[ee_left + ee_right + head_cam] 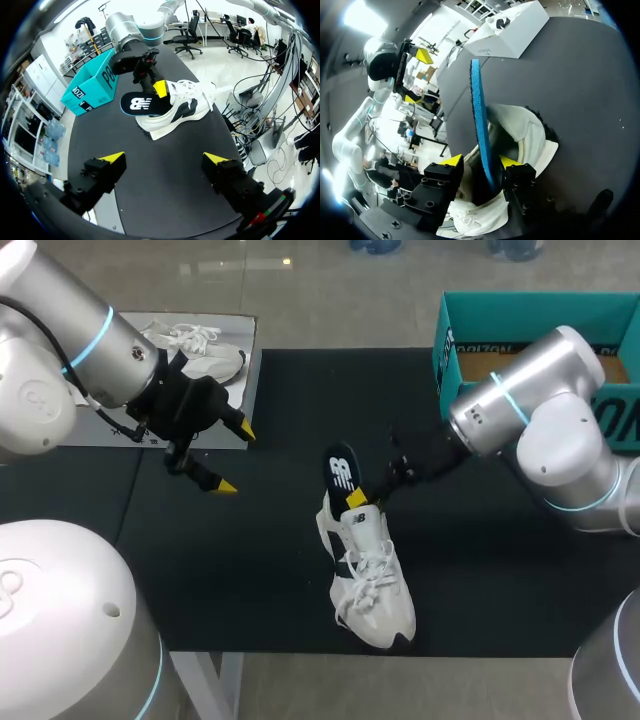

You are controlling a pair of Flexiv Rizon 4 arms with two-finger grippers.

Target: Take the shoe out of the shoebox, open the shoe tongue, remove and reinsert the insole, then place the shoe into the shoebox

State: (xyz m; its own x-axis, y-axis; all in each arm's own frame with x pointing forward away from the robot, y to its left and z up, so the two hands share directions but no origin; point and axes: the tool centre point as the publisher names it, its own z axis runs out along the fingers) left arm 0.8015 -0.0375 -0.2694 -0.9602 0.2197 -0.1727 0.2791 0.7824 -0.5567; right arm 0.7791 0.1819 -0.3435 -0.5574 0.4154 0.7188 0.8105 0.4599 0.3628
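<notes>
Found the right gripper [481,161] partly open, its fingers apart on either side of the blue-backed insole [479,115], the insole's lower end inside the heel opening of the white shoe [372,580] and its upper part standing clear. Recorded the shoe on its sole on the black mat [280,580] near the table's middle, well apart from the teal shoebox [540,315] at the far right. Noted the left gripper [235,460] released, fingers spread, holding nothing, above the mat's left part, near a second white shoe [200,348] on a white box [520,35].
</notes>
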